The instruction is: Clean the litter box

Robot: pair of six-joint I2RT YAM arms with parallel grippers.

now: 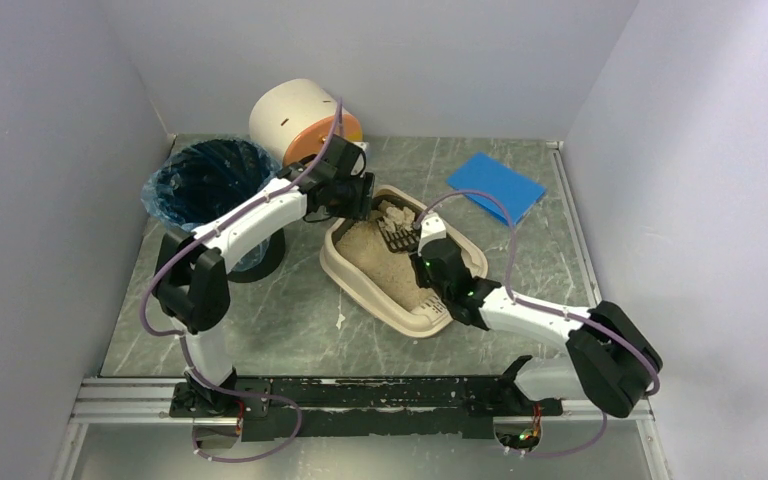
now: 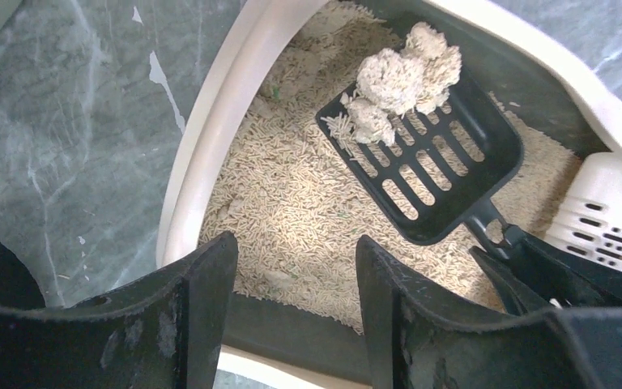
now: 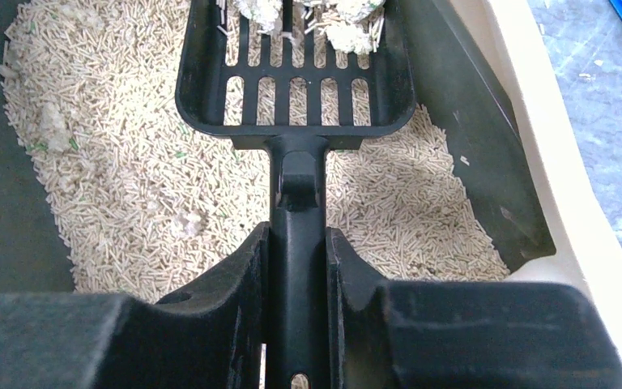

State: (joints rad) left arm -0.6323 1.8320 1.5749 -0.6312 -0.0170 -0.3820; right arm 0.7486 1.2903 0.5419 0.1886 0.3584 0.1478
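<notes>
**Scoop loaded with clumps over the litter**

The litter box (image 1: 415, 322) sits mid-table, angled, between both arms, with the bin (image 1: 205, 180) to its left and a blue cloth (image 1: 495, 185) behind it on the right. The right gripper (image 3: 296, 251) is clamped tight on the handle of the black scoop (image 3: 296, 81). The scoop's slotted blade is inside the box above the litter and carries pale clumps (image 2: 405, 69) at its front end. The left gripper (image 2: 296, 267) is at the box's far-left corner. Its fingers are about half apart with nothing between them. Whether they touch the rim (image 2: 202, 138) is unclear from the wrist view.
</notes>
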